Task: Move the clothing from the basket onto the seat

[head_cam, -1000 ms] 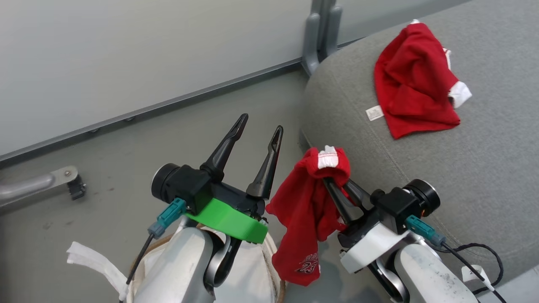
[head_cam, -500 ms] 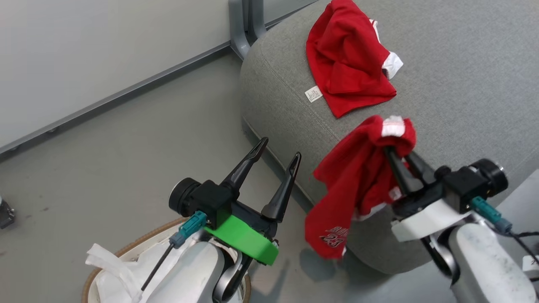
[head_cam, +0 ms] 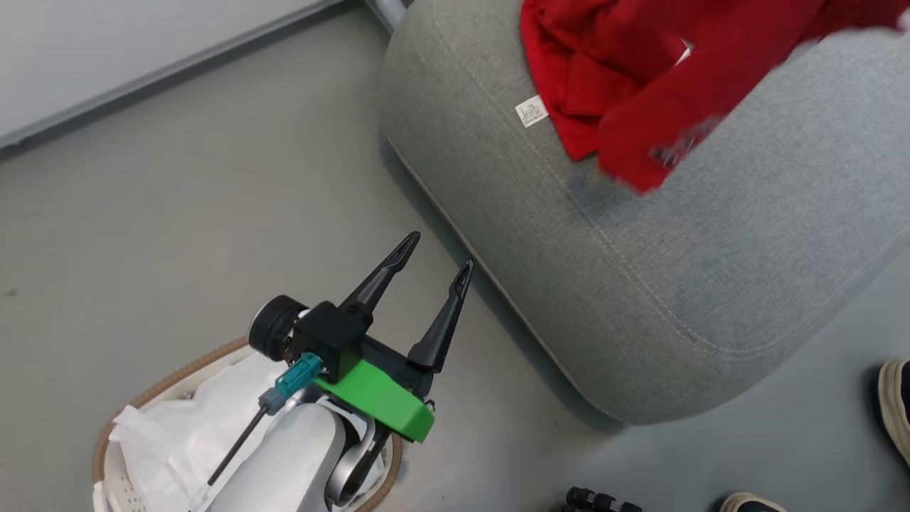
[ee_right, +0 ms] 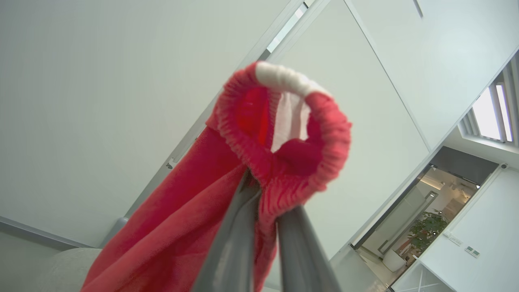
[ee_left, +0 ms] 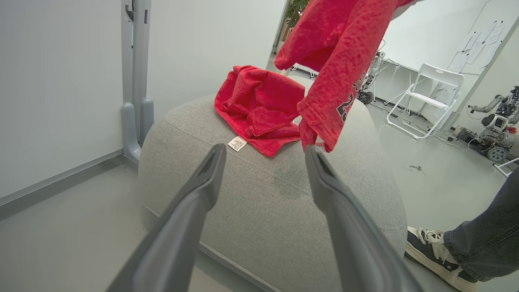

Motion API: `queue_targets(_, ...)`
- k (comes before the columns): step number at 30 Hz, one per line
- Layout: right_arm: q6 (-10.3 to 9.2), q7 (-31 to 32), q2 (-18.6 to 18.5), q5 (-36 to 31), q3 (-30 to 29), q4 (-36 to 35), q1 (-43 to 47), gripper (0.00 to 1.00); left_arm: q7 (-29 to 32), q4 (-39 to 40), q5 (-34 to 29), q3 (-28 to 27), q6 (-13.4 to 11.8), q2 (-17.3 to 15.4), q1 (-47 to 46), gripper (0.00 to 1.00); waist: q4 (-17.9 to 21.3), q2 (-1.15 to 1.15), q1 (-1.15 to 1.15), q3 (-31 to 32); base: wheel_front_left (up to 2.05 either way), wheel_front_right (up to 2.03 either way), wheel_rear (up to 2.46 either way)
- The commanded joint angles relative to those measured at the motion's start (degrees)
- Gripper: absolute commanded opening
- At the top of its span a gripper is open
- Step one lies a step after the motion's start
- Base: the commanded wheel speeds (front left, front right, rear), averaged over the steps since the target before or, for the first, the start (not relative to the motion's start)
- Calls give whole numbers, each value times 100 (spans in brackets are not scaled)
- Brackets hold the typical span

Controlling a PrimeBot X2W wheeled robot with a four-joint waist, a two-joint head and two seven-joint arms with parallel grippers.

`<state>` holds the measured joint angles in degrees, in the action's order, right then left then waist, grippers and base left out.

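Note:
The red jersey (ee_right: pixel 284 134) with its white trim band is pinched in my right gripper (ee_right: pixel 263 190), whose fingers are shut on the fabric. The jersey (head_cam: pixel 682 99) hangs blurred above the grey seat (head_cam: pixel 640 284), its number print (ee_left: pixel 344 105) dangling over the cushion. A plain red garment (head_cam: pixel 569 78) lies crumpled on the seat beside the small white tag (head_cam: pixel 532 111). My left gripper (head_cam: pixel 439 252) stands open and holds nothing, above the floor between the basket (head_cam: pixel 163 377) and the seat. The basket holds the white liner sheet (head_cam: pixel 192 434).
A person's shoes (head_cam: pixel 896 412) and trouser leg (ee_left: pixel 482 235) are on the floor right of the seat. A grey post (ee_left: pixel 136 81) stands by the wall behind it. A white folding chair (ee_left: pixel 429 93) stands further back. A small black object (head_cam: pixel 597 498) lies near the bottom edge.
The head camera has swung right and down. My right gripper has carried the jersey up from beside the seat's edge to above the cushion. The left gripper stays open.

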<state>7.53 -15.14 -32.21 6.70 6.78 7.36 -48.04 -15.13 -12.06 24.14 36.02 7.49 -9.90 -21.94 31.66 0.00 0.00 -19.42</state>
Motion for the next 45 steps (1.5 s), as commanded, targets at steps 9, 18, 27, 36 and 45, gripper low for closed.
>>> queue_targets(9, -8, 117, -648, -574, -333, 1348, -1470, 0, -2, 134, -79, 208, -1, -167, -463, 100, -658, 0, 0, -947, 0, 0, 0)
queue_targets(18, -8, 296, -612, -1046, -973, 2735, -1827, 0, -2, 212, -74, 440, -1, -263, -905, 100, -1394, 0, 0, -1778, 0, 0, 0)
queue_targets(27, -8, 41, 150, -1314, -1696, 3768, -1163, 0, -2, 250, -152, 283, -1, -363, -1027, 100, -1687, 0, 0, -2287, 0, 0, 0)
queue_targets(36, -8, -5, 909, -1398, -2582, 3533, -109, 77, -2, 241, -126, 130, -1, -329, -983, 100, -1586, 0, 0, -2142, 0, 0, 0)
queue_targets(45, -8, -2, 1418, -1226, -3018, 2553, 1045, 100, -2, 156, -50, 47, -1, -224, -740, 100, -1409, 0, 0, -1563, 0, 0, 0)
